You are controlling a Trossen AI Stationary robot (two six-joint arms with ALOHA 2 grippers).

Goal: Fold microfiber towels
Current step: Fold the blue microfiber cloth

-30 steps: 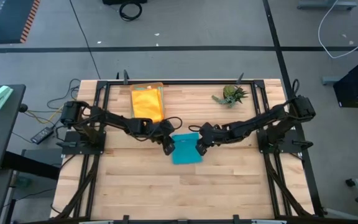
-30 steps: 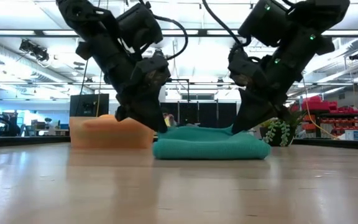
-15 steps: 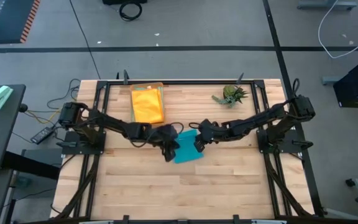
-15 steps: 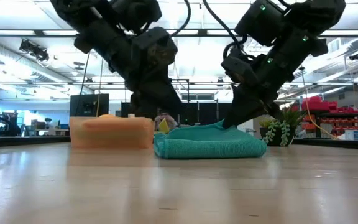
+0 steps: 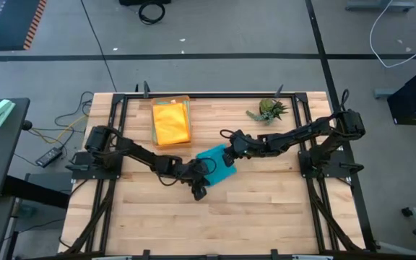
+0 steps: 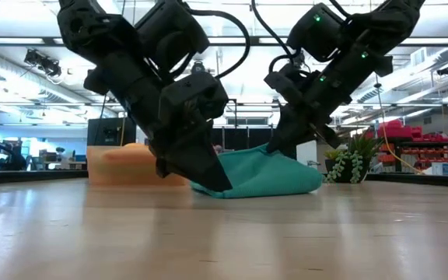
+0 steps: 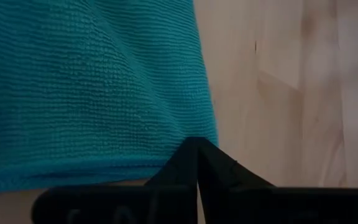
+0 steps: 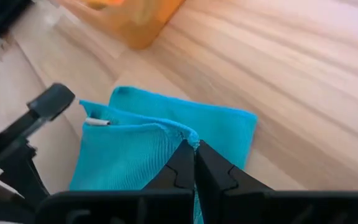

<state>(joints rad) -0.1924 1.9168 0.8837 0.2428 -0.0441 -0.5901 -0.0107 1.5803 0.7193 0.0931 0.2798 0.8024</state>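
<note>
A teal microfiber towel [image 5: 216,165] lies folded in several layers at the table's middle, its underside on the wood. My left gripper [image 7: 197,149] is shut at the towel's near edge, low to the table [image 6: 218,183]. My right gripper [image 8: 194,150] is shut on the towel's far side [image 5: 229,154], where the cloth rises in a small peak. More microfiber towels, yellow and orange [image 5: 172,123], lie stacked in an orange tray [image 5: 154,108] at the far left. My left gripper has its shut fingertips on the towel's near edge [image 7: 166,167], beside a corner [image 7: 214,138]. The fingers slant down from the table's left and near side and cover the contact. That edge stays on the table. I cannot tell how many layers they have. My right gripper pinches the upper layer's raised edge [image 8: 187,133] between its two fingertips. The fingers slant down from the table's right. The pinched cloth stands up in a peak while the layers below [image 8: 225,127] lie flat on the table.
The orange tray [image 6: 138,165] stands beyond the towel toward the far left. A small spiky green plant [image 5: 268,110] stands at the far right. Bare wood [image 5: 215,224] stretches from the towel to the near edge. Black frame rails [image 5: 215,94] run around the table.
My left gripper has gone down and toward the table's near edge, coming around to the towel's near edge. My right gripper has gone a little toward the far edge with the cloth it holds. The towel has turned about and now sits skewed, its far side pulled up.
</note>
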